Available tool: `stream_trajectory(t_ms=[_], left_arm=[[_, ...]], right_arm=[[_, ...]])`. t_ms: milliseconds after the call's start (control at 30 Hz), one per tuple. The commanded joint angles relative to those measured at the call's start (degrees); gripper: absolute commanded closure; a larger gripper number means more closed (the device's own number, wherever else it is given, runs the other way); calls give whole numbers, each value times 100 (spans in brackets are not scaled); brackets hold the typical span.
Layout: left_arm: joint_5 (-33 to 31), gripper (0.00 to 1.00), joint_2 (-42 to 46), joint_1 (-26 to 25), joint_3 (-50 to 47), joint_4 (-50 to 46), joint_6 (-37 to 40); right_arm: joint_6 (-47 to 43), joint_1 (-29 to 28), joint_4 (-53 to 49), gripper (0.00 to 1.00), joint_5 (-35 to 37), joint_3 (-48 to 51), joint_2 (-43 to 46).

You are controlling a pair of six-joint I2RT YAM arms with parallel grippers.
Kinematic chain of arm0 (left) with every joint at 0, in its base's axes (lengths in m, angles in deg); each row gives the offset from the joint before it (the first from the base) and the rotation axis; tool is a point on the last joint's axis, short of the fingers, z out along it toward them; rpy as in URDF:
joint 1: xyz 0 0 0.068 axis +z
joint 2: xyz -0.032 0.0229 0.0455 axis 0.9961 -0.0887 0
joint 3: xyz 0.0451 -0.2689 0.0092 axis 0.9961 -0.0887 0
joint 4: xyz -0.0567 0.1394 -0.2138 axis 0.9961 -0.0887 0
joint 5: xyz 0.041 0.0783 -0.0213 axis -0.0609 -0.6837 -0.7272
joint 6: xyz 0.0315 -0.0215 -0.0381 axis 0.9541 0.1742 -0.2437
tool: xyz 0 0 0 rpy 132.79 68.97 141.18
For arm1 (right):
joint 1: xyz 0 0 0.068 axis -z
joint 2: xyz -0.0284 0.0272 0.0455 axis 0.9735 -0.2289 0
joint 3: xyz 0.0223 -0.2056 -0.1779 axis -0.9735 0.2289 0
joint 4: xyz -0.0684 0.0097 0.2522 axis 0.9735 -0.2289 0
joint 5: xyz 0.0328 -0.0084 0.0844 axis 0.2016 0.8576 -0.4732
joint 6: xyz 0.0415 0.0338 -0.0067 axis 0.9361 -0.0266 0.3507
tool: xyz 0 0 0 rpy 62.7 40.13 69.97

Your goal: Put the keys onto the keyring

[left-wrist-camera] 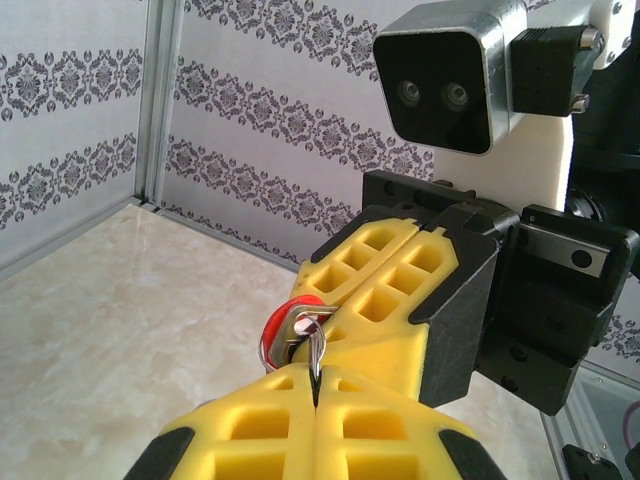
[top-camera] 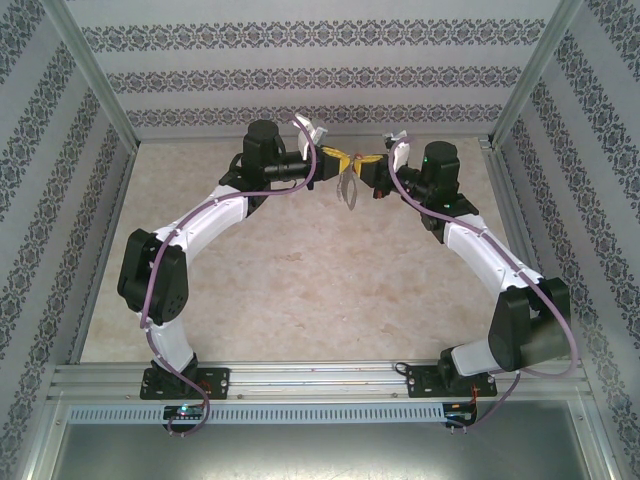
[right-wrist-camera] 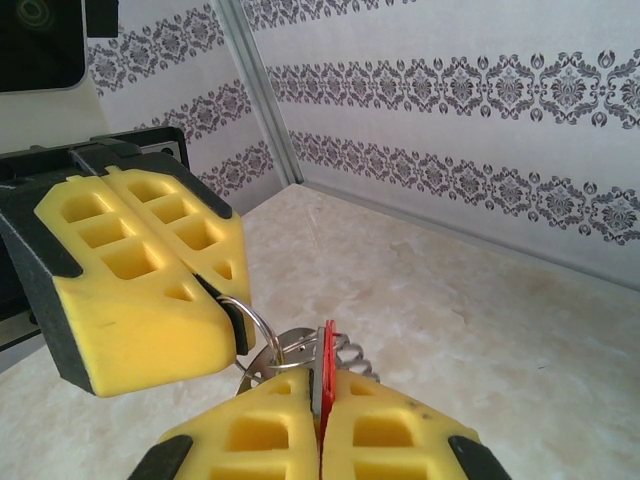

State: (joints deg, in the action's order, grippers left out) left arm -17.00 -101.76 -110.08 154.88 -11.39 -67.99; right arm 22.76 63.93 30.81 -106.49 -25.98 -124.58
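Patterned grey-and-white walls (top-camera: 320, 80) are enclosing a pale marbled table (top-camera: 300, 290), and the two arms are meeting tip to tip in the air above its far middle. The left gripper (left-wrist-camera: 315, 378) is pressing its yellow fingers together on a thin silver wire of the keyring (top-camera: 347, 190), which is dangling below the two grippers, clear of the table. The right gripper (right-wrist-camera: 322, 398) is pinching the red head of the key (right-wrist-camera: 326, 352). In the right wrist view the head is standing upright and edge-on between the pads, its thin edge facing the camera and its top rising just above the fingertips. The key is sitting just beside the wire loop, and the two seem to be touching, though the tight angle is making that hard to confirm. The blade is hidden, so I cannot tell which way the key's long axis is pointing. A row of small silvery pieces (right-wrist-camera: 352, 356) is fanning out just behind the red head.
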Motion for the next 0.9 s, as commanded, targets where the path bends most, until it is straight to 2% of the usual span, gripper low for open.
stream_trajectory(t_ms=[0, 367, 867], left_arm=[[106, 100, 172, -90, 196, -36, 149], [88, 100, 196, -85, 203, -59, 166], [89, 100, 118, -120, 285, -49, 132]], right_arm=[[-129, 108, 48, 100, 22, -196, 157], [-9, 257, 151, 100, -45, -165, 199], [-119, -80, 49, 100, -49, -357, -54]])
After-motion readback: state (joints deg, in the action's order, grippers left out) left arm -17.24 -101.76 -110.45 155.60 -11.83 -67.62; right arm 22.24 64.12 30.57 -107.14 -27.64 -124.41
